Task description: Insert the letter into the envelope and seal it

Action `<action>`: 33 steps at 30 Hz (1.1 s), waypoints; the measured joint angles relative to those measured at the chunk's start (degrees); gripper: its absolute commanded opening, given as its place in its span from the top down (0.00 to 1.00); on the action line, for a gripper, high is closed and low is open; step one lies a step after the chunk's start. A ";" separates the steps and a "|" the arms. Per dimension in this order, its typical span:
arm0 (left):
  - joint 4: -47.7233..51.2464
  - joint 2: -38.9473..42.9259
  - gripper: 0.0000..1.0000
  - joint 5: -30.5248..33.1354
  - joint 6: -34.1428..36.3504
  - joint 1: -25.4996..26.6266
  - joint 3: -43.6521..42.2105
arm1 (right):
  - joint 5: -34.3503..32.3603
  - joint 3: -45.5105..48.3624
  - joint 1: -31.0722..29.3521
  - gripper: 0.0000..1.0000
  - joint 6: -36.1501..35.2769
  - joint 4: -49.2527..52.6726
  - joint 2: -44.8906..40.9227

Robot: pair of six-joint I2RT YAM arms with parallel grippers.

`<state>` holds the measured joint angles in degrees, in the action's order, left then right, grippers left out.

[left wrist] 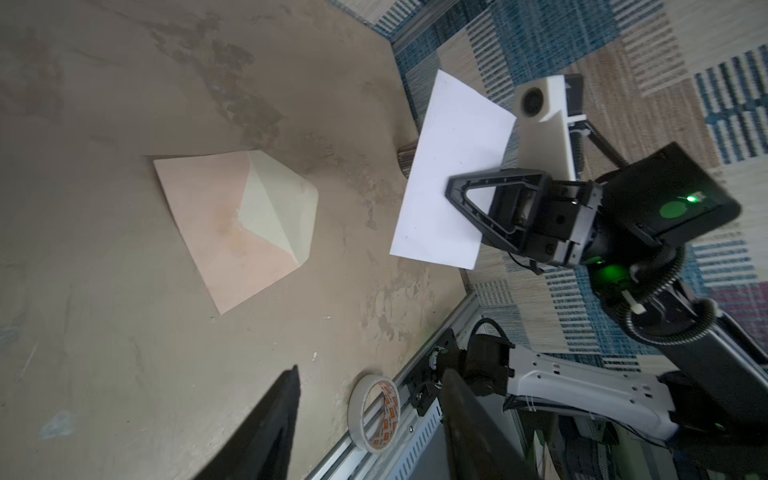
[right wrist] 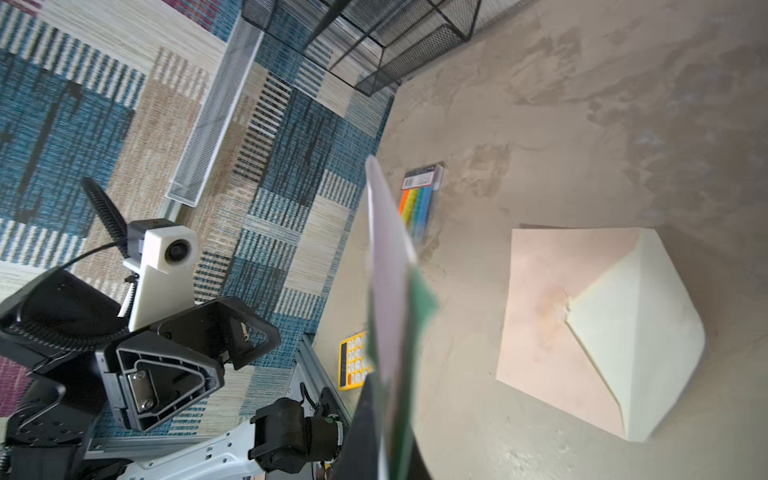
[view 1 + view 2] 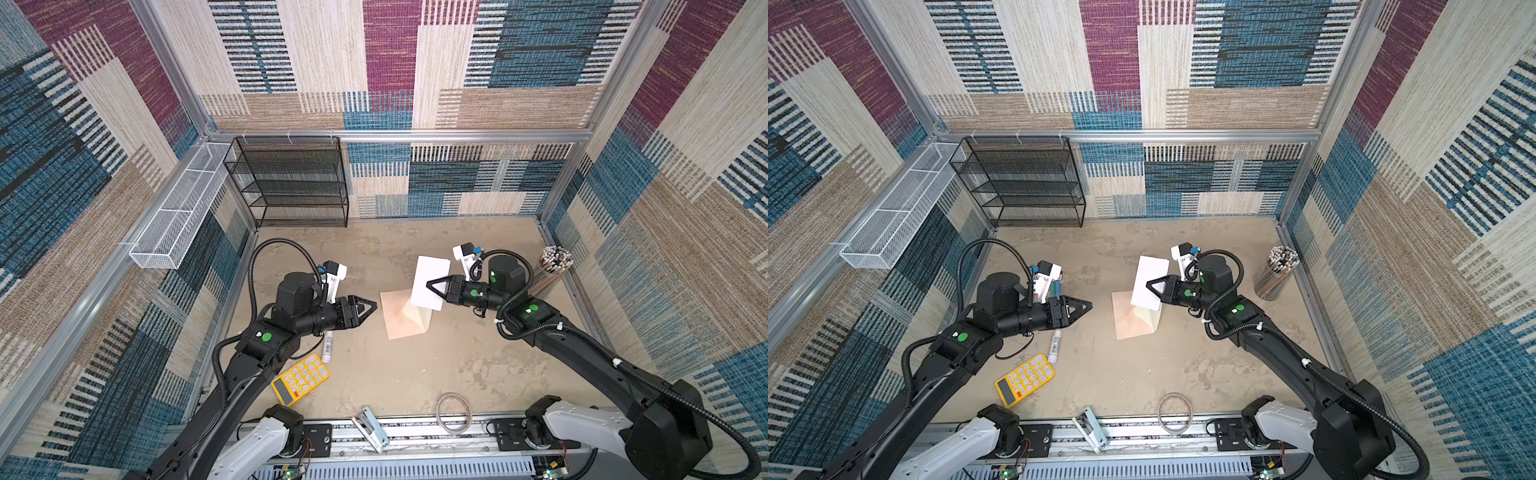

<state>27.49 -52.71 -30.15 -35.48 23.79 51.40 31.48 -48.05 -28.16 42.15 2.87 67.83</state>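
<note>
The pale peach envelope (image 3: 397, 318) (image 3: 1129, 322) lies flat mid-table, its cream flap (image 1: 278, 212) folded open and raised. My right gripper (image 3: 430, 286) (image 3: 1148, 286) is shut on the white letter (image 3: 432, 268) (image 3: 1152, 268) and holds it in the air, high above the flap side of the envelope. In the right wrist view the letter (image 2: 388, 270) shows edge-on with its green border, and the envelope (image 2: 548, 324) lies beside it. My left gripper (image 3: 368, 309) (image 3: 1084, 308) hovers open and empty, left of the envelope and apart from it.
A yellow calculator (image 3: 300, 379) and a white tube (image 3: 328, 345) lie near the left arm. A tape roll (image 3: 454, 413) and a small stapler-like tool (image 3: 372, 428) sit at the front edge. A pencil cup (image 3: 552, 266) stands far right; a black mesh shelf (image 3: 291, 183) stands at the back.
</note>
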 measured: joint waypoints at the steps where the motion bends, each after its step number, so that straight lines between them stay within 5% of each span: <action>1: 0.94 -1.22 0.44 0.20 0.28 0.00 0.55 | -0.26 -0.44 0.00 1.00 -0.63 0.61 0.98; 14: 3.63 -16.83 0.61 4.13 0.50 0.00 4.15 | -3.61 -4.92 0.00 1.00 -7.82 6.71 12.50; 33: -4.33 -40.87 0.92 -4.61 0.04 0.07 9.40 | -8.13 -17.14 0.13 1.00 -17.64 19.30 28.57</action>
<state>23.16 -93.58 -34.76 -35.44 23.86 60.80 23.35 -65.19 -28.03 24.51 22.17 96.40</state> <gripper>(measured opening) 0.097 0.049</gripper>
